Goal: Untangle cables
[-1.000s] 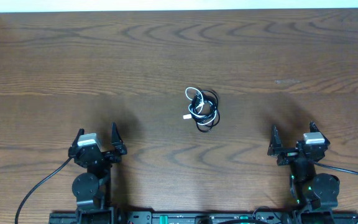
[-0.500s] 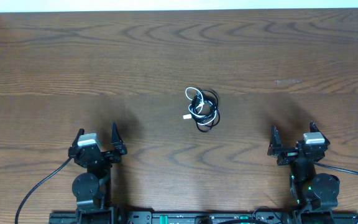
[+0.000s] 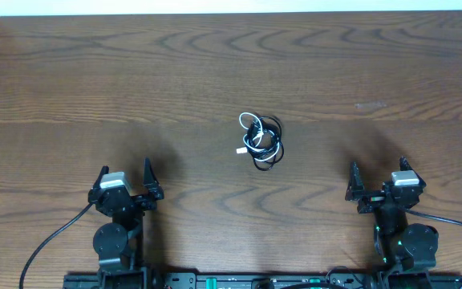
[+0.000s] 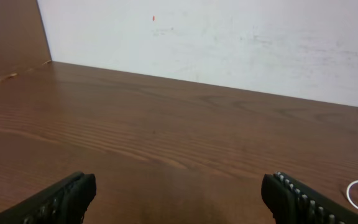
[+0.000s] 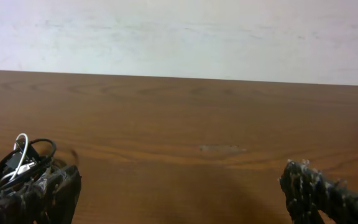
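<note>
Pincer L (image 3: 124,168) & pincer R (image 3: 378,165) both wide, empty; cables (image 3: 261,139) = small white+black tangled coil.

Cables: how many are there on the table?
2: a white cable and a black cable, tangled together in one pile in the middle. Another could hide inside the pile.

Table (image 3: 135,80): dark brown wood grain, a faint pale scuff on the right.
Wall (image 4: 229,43): plain white, lightly marked.
Light: even, soft.

Bare table (image 3: 135,80) surrounds the tangled cables (image 3: 261,140) on every side, a wall (image 4: 229,37) bordering its far edge.
</note>
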